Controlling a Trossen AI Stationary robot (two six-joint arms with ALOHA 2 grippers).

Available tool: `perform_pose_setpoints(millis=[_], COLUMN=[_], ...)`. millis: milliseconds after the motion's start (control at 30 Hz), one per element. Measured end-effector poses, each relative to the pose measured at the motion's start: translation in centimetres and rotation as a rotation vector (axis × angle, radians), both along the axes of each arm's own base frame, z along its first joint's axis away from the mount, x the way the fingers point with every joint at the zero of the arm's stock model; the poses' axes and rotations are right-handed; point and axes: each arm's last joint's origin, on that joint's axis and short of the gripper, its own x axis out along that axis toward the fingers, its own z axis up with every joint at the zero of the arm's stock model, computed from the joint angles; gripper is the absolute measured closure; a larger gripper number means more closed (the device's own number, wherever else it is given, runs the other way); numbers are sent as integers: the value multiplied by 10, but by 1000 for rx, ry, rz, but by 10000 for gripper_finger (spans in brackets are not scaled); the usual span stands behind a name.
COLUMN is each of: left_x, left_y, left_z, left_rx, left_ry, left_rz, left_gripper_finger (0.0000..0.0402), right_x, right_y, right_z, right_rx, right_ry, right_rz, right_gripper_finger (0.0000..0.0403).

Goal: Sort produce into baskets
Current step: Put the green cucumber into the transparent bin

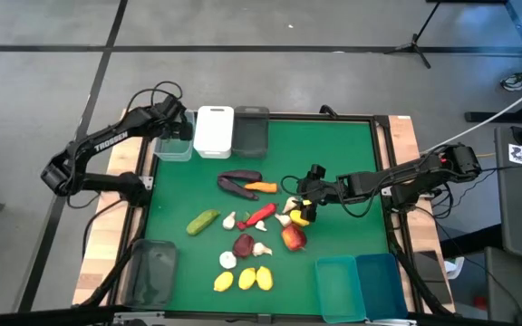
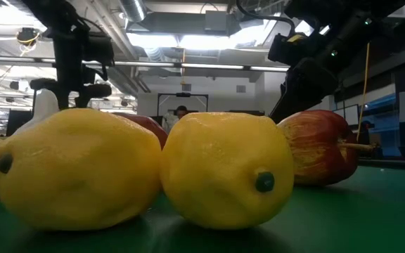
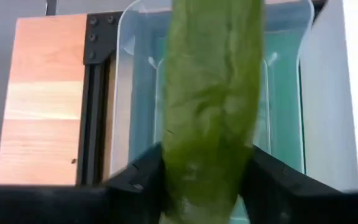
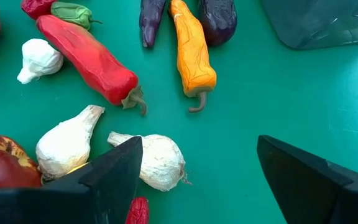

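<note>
My left gripper (image 1: 182,128) is at the table's far left, over the clear bin (image 1: 174,148), shut on a green cucumber (image 3: 213,93). My right gripper (image 4: 197,180) is open and empty, low over the middle-right of the mat (image 1: 306,192). Its fingers stand near a garlic bulb (image 4: 160,162). More garlic (image 4: 67,146), a red chili (image 4: 89,59), an orange pepper (image 4: 194,56) and purple eggplants (image 4: 219,18) lie on the mat beyond it. A second cucumber (image 1: 202,221), three lemons (image 1: 246,278) and a red fruit (image 1: 294,237) also lie on the mat. My left gripper pinches the cucumber between its two fingers (image 3: 145,177), on its two sides near one end. The rest of the cucumber sticks out crosswise to the fingers. It is lifted clear and sits over the clear bin's opening (image 3: 135,68).
A white bin (image 1: 214,131) and a dark grey bin (image 1: 250,131) stand beside the clear one at the far edge. A dark translucent bin (image 1: 152,270) is at the near left and two teal bins (image 1: 359,285) at the near right. Lemons (image 2: 227,169) fill the low view.
</note>
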Motion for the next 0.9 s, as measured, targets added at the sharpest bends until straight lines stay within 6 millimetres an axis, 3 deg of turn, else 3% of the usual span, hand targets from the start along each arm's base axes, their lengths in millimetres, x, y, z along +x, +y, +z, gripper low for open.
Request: perform_pose_setpoints(millis=[267,633,900], left_x=[3,-3,-4], left_y=[-1,-9,-7], left_z=[-2,-43,-43], left_rx=[-14,-38,-46], left_ry=[-84,-101,-138], left_rz=[61,112,103], left_gripper_finger=[245,245,245], right_x=[0,0,0], right_y=[0,0,0], right_z=[0,0,0], right_rx=[0,0,1], right_ry=[-1,0,0], right_rz=[0,2,2], right_gripper_finger=[86,86,86])
